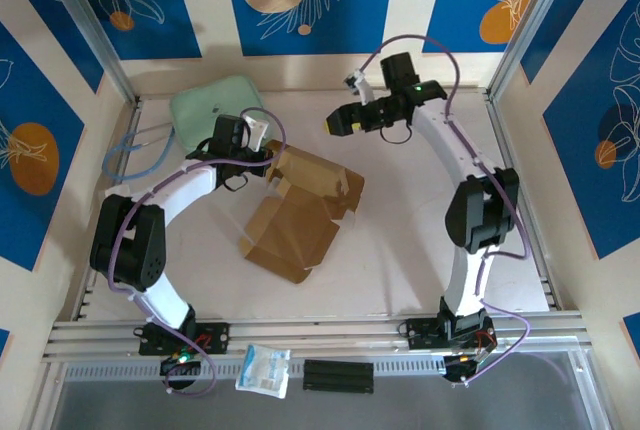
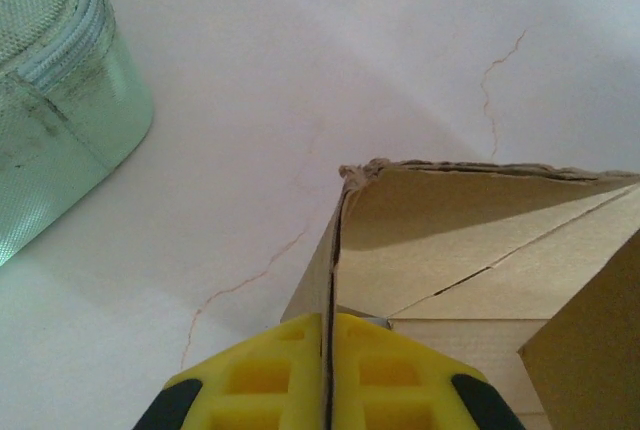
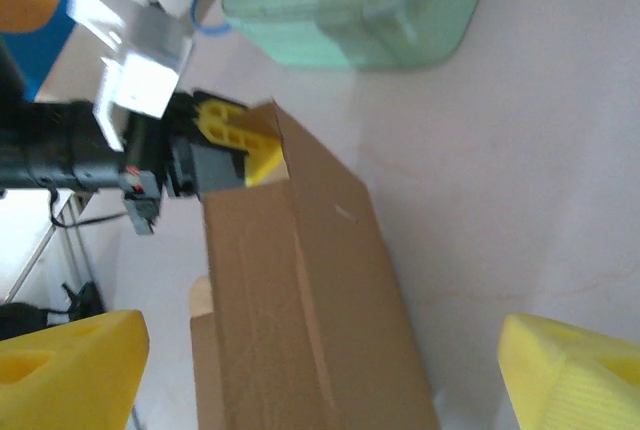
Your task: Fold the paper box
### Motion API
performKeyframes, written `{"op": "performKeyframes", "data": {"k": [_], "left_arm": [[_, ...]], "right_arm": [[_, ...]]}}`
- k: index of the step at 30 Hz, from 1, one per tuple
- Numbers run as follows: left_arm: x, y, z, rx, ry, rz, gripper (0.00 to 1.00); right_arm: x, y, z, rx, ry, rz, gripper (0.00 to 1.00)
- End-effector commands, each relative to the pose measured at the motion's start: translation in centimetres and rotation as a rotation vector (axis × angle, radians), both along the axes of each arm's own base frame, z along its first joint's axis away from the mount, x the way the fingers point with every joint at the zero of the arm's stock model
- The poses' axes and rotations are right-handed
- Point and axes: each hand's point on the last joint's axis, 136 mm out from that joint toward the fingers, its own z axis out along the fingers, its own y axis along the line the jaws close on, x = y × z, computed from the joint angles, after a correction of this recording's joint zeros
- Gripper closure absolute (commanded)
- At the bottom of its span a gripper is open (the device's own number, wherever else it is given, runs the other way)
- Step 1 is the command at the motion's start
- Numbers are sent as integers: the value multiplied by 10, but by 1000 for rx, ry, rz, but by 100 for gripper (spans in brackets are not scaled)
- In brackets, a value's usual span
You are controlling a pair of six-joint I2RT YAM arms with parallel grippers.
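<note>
The paper box (image 1: 300, 220) lies in the middle of the surface (image 1: 420, 270), mostly a flat sheet with one wall raised and pinched in the closed left fingers (image 2: 270, 380), the right fingers (image 3: 70, 365) spread open near it, so most folds look undone.

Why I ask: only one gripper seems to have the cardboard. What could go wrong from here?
1. The left gripper pinches only a thin edge of the paper box near a frayed corner, so the edge could slip out or tear.
2. The right gripper hangs open, off the box, so the sheet may drag or pivot instead of folding.
3. The mint-green pouch lies close beside the left gripper and might get bumped.
</note>
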Motion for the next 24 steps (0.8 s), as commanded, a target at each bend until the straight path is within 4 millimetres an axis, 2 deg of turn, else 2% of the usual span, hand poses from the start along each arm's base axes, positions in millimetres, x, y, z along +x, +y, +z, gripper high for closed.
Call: {"op": "performKeyframes", "data": {"k": [1, 9, 13, 18, 24], "left_arm": [[-1, -4, 15, -34, -35, -25, 100], [-4, -8, 17, -57, -30, -34, 100], [-3, -11, 23, -85, -17, -14, 100], [-2, -20, 40, -174, -8, 0, 100], [-2, -27, 51, -218, 34, 35, 100]], "right_arm": [[-28, 19, -9, 8, 128, 70, 12], [-30, 35, -51, -51, 185, 67, 36], [-33, 38, -63, -87, 185, 71, 37], [-30, 34, -80, -180, 158, 43, 42], [-29, 32, -88, -265, 113, 22, 44]]}}
